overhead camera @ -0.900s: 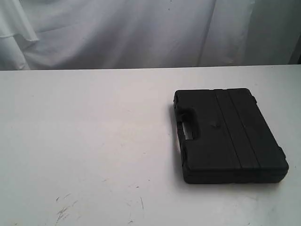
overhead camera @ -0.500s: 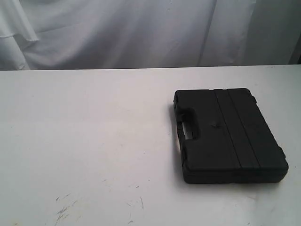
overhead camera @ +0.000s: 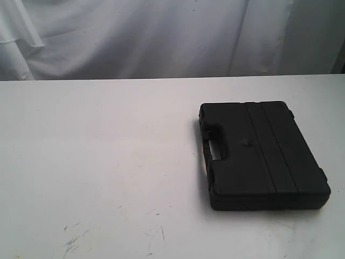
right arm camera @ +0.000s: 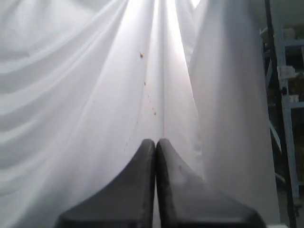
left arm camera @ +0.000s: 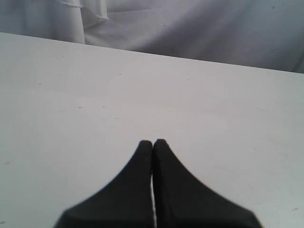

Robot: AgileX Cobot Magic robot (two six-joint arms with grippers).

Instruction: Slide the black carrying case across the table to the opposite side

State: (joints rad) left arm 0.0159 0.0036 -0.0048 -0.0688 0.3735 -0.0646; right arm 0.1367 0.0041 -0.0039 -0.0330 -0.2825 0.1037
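Note:
The black carrying case (overhead camera: 261,154) lies flat on the right half of the white table (overhead camera: 97,162), its handle cut-out facing left. Neither arm shows in the exterior view. My left gripper (left arm camera: 152,142) is shut with nothing in it, hovering over bare tabletop (left arm camera: 95,95); the case is out of its view. My right gripper (right arm camera: 155,141) is shut and empty too, pointing at a white curtain (right arm camera: 95,95), with neither table nor case in its view.
A white draped curtain (overhead camera: 161,38) hangs behind the table's far edge. Small dark scuffs (overhead camera: 73,243) mark the near left of the tabletop. A metal shelf frame (right arm camera: 287,95) stands beyond the curtain in the right wrist view.

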